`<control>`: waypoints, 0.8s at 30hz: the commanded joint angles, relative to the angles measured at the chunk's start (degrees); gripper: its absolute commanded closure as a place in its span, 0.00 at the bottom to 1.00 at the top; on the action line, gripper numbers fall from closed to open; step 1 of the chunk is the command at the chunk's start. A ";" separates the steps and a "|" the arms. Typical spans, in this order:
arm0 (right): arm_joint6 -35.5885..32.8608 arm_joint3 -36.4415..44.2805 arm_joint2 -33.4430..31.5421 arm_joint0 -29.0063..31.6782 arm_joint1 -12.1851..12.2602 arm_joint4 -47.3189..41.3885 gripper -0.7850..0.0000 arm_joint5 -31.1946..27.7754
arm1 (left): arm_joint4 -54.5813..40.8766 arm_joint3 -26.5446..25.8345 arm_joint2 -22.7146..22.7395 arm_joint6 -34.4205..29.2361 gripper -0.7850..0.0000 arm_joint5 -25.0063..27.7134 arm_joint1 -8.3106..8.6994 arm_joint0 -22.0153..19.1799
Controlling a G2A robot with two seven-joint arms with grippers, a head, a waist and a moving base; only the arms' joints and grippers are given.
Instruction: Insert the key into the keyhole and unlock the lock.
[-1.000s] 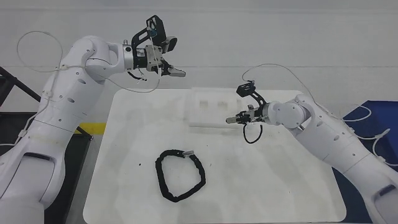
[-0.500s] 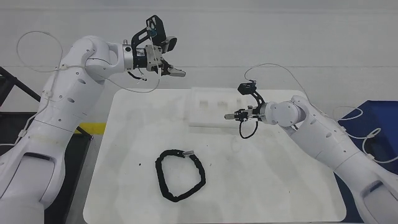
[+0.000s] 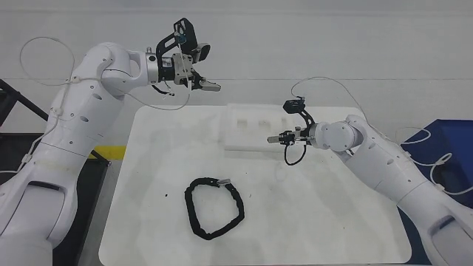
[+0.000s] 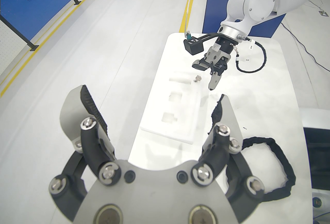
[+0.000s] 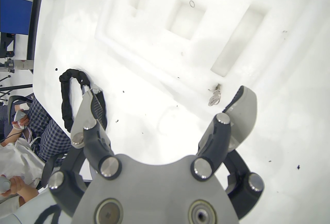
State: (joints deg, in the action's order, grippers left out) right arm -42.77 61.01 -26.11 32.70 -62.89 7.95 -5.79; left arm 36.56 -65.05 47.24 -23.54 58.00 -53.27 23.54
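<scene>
Right claw (image 5: 165,96) was wide open and empty, low over the right end of the foam tray (image 3: 247,142). Key (image 5: 215,99) lay flat just beside one finger, apparently on the tray's near rim; hard to tell. Chain lock (image 3: 190,210) sat near-left on the counter (image 3: 332,214). Left claw (image 4: 152,97) was open and empty, above the far-left edge.

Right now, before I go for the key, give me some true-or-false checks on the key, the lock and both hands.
1. The key lies on the foam tray, beside its long recess. True.
2. The right hand is shut on the key. False: it is open above the tray, and the key lies free.
3. The lock lies on the table, apart from the tray. True.
4. The left hand holds the lock. False: it is open and empty, raised well away from the lock.
</scene>
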 commanded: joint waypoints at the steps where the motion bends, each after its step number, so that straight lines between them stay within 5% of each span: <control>1: -2.61 0.58 0.07 -0.32 0.03 2.04 0.00 2.40 | 0.00 0.00 0.00 0.00 0.00 0.00 0.00 0.00; 16: -4.01 -0.10 -0.95 1.02 -1.53 6.07 0.00 6.86 | 0.00 0.00 0.00 0.00 0.00 0.00 0.00 0.00; 21: -4.74 -0.46 -0.39 0.55 -2.66 8.34 0.40 8.83 | 0.00 0.00 0.00 0.00 0.00 0.00 0.00 0.00; 24: -5.33 -0.94 -0.19 0.29 -3.33 9.29 0.44 10.09 | 0.00 0.00 0.00 0.00 0.00 0.00 0.00 0.00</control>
State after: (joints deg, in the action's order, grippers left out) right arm -47.87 60.32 -26.32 33.05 -66.02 17.02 3.88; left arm 36.56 -65.05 47.24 -23.54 58.00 -53.27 23.54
